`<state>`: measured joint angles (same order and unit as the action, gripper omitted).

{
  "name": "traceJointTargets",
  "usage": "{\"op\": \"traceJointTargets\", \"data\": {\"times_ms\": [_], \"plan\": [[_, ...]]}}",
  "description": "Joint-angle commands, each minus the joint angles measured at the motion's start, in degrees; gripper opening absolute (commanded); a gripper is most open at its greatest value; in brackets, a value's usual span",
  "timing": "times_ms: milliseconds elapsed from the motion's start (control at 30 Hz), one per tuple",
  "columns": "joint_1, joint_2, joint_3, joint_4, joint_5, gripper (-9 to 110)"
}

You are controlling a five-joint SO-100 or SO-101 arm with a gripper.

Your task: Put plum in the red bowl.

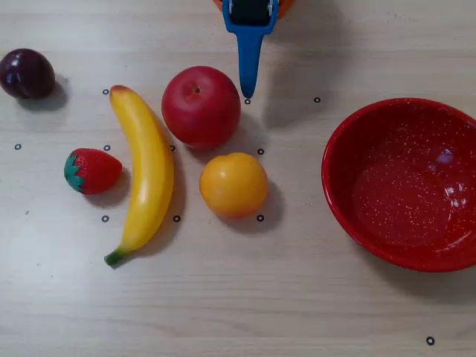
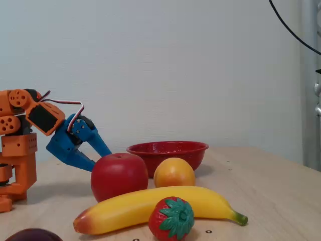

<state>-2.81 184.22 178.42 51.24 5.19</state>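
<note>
Dark plum (image 1: 27, 73) sat nearest the fixed camera, well apart from red bowl (image 1: 405, 182). Strawberry (image 2: 171, 218), banana (image 2: 158, 207), apple (image 2: 119, 175), orange (image 2: 174, 172) lay between. Blue gripper (image 2: 98, 158) farther back, parted, empty.

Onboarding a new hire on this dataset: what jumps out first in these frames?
The big red bowl at the right edge of the overhead view, empty. Then the fruit cluster left of it: apple, orange, banana, strawberry, with the dark plum alone at far left. The blue tool pokes in from the top edge, holding nothing.
</note>
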Motion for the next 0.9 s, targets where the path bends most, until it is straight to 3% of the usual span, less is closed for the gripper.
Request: {"op": "traceJointTargets", "data": {"times_ms": [0, 867], "plan": [[0.79, 0.88, 0.26, -0.79, 1.14, 0], [1.93, 0.88, 0.26, -0.70, 2.90, 0]]}}
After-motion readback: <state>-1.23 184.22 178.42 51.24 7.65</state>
